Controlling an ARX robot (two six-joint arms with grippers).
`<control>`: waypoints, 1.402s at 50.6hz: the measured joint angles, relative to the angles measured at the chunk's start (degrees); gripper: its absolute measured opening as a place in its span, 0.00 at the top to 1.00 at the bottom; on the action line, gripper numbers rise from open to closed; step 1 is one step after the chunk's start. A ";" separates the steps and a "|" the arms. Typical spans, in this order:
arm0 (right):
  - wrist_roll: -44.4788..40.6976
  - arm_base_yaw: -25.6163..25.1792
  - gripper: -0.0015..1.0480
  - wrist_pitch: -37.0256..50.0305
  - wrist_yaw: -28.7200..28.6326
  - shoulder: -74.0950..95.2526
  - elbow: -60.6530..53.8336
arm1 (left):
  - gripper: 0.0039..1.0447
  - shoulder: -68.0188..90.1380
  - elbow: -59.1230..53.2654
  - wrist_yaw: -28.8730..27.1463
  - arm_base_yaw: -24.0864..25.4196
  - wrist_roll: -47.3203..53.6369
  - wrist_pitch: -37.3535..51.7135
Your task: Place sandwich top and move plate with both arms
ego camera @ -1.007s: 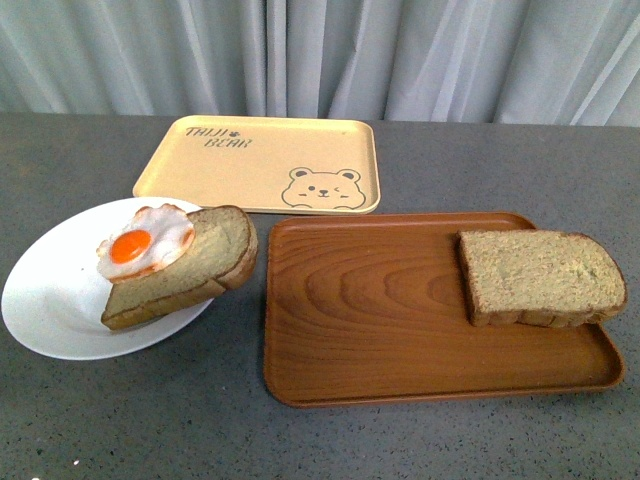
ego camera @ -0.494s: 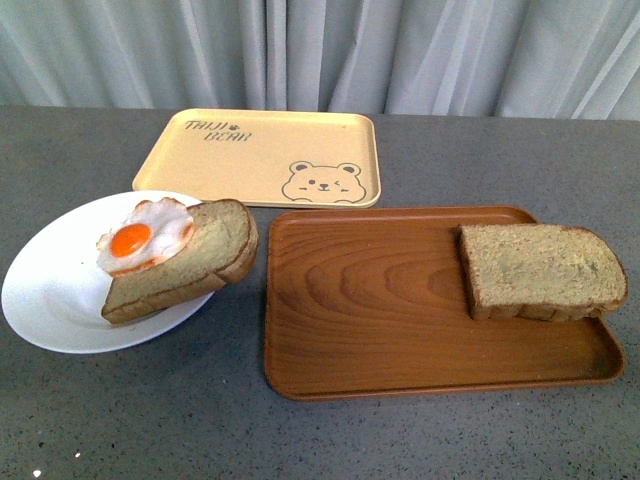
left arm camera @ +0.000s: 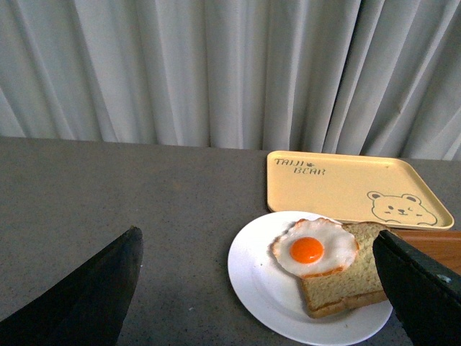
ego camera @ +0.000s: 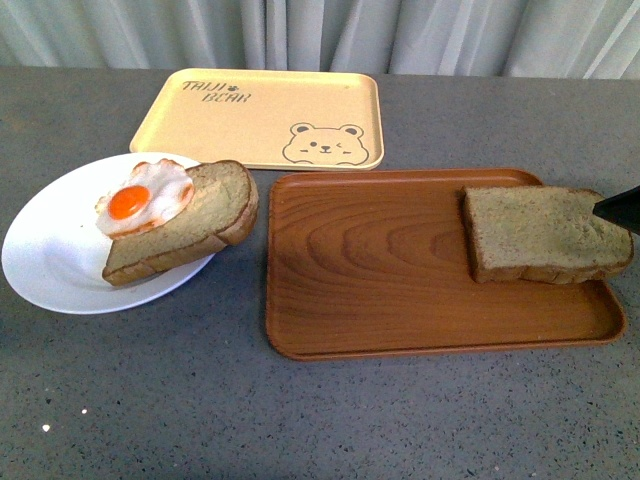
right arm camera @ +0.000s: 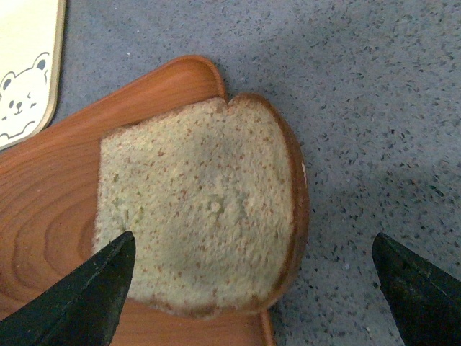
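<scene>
Because the sandwich top (ego camera: pixel 540 232) lies flat at the right end of the wooden tray (ego camera: pixel 380 300), overhanging its rim, your right gripper (right arm camera: pixel 252 238) hangs over it spread wide and empty, while your left gripper (left arm camera: pixel 257 234), equally spread, faces the plate (ego camera: pixel 40 260) holding the egg slice (ego camera: pixel 190 225).

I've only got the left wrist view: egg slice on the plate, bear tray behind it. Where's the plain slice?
Observer: The sandwich top lies at the right end of the wooden tray, with its crust overhanging the tray's right rim.
Operator: Does the right gripper have hold of it?
Observer: No. In the right wrist view the right gripper is open, one finger at the slice's edge and the other out over the table.
</scene>
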 joint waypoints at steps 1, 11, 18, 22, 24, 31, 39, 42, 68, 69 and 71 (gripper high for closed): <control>0.09 0.07 0.09 0.07 0.00 0.48 0.31 | 0.08 0.00 0.00 0.00 0.00 -0.02 0.00; 2.91 1.05 0.09 1.27 -0.13 6.93 4.59 | 0.08 0.00 0.00 0.00 0.00 0.00 0.00; 4.52 2.14 0.09 1.84 -0.04 9.55 5.90 | 0.08 0.00 0.00 0.00 0.00 0.00 0.00; 4.79 2.69 0.09 2.08 -0.04 10.05 6.34 | 0.08 0.00 0.00 0.00 0.00 -0.02 0.00; 5.03 2.84 0.15 2.14 0.07 10.14 6.43 | 0.08 0.00 0.00 0.00 0.00 -0.02 0.00; 5.55 2.97 0.38 2.58 0.09 10.38 6.16 | 0.08 0.00 0.00 0.00 0.00 -0.02 0.00; 6.36 2.54 0.64 2.78 -0.31 8.50 4.96 | 0.08 0.00 0.00 0.00 0.00 0.00 0.00; 6.93 2.40 0.73 2.78 -0.90 6.97 4.44 | 0.08 0.00 0.00 0.00 0.00 0.00 0.00; 16.00 13.51 0.97 3.26 -3.48 -5.25 9.99 | 0.08 0.00 0.00 0.00 0.00 0.00 0.00; 16.35 14.14 0.97 3.32 -3.45 -5.07 10.51 | 0.08 0.00 0.00 0.00 0.00 -0.02 0.00; 17.49 16.66 0.97 3.67 -3.26 -4.28 12.70 | 0.08 0.00 0.00 0.00 0.00 0.00 0.00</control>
